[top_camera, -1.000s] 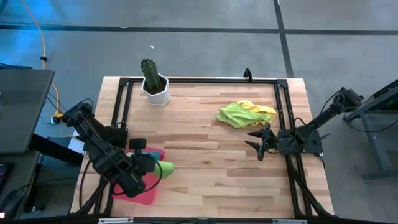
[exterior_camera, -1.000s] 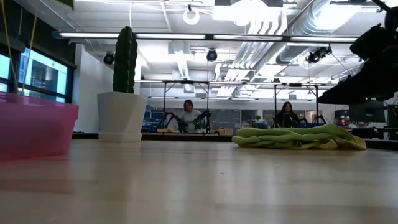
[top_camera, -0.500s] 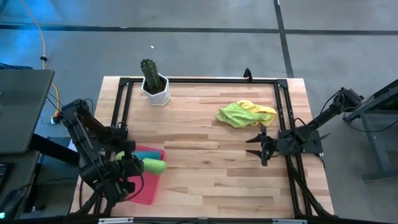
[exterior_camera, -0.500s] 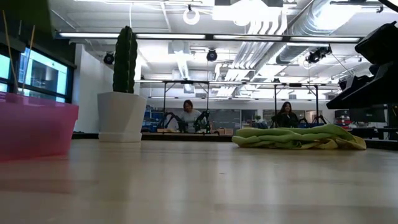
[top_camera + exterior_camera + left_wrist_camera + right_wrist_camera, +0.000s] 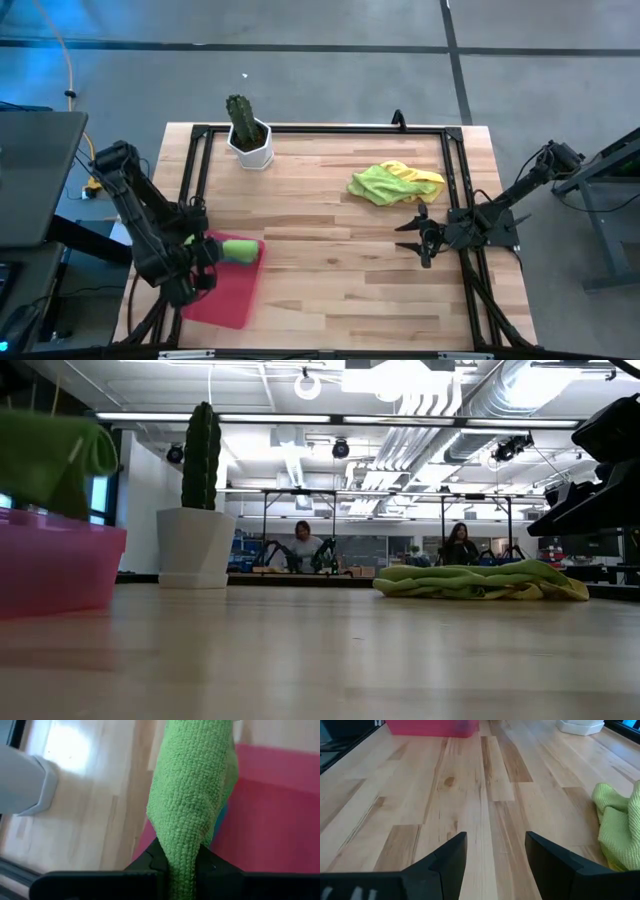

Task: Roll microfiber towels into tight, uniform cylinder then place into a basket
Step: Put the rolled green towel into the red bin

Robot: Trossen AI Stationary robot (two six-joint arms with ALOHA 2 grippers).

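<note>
My left gripper [image 5: 212, 252] is shut on a rolled green towel [image 5: 238, 248], which it holds above the far part of the pink basket [image 5: 225, 295]. In the low view the roll [image 5: 50, 455] hangs just over the basket's rim [image 5: 60, 535]. A loose heap of lime green and yellow towels [image 5: 395, 182] lies on the table at the far right. My right gripper [image 5: 418, 232] waits open near the table's right edge, a little to the near side of that heap, with nothing between its fingers [image 5: 447, 857]. My left gripper pinches the green roll [image 5: 181, 855] partway along its length between its two fingers, where the roll narrows. The fingers slant down from the table's left side and lie along the roll. The roll sticks out past them toward the table's right, lifted clear over the basket.
A white pot with a cactus [image 5: 247, 135] stands at the far left of the table. A black frame [image 5: 452, 170] runs along the table's edges. Bare wood lies between the basket and the towel heap. People sit at benches far behind the table [image 5: 303, 545].
My left gripper has gone down and toward the table's left edge with the green roll. The roll, which stuck out past the basket's right side, now hangs over the basket's far part and has come into the low view. My right gripper has rolled a little in place.
</note>
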